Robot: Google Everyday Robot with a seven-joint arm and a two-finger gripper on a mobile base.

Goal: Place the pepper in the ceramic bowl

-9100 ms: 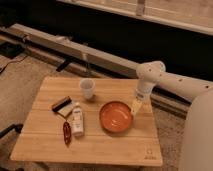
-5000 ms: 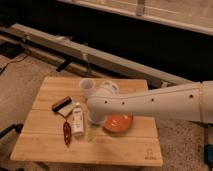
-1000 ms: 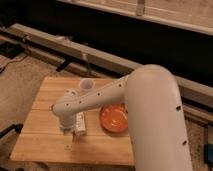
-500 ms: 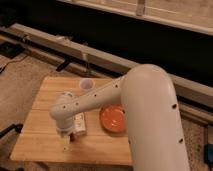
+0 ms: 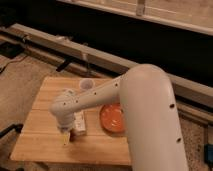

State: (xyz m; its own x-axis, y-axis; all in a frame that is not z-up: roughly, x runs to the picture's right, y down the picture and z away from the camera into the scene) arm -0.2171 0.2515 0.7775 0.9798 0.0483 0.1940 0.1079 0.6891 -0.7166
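Gripper [image 5: 65,138]: low over the front-left of the table [image 5: 37,146], fingers spread
Pepper: hidden, I cannot see it past the gripper and wrist
White bottle [image 5: 79,124]: just right of the gripper
Ceramic bowl [image 5: 112,118]: right of the bottle, partly covered by the arm [image 5: 100,95]
Cup [image 5: 87,85]: near the far edge
Room: bare wood at the left and along the front edge

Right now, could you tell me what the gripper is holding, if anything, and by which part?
Nothing, as far as I can see: the gripper stands open, low over the table beside the white bottle; the pepper is hidden.
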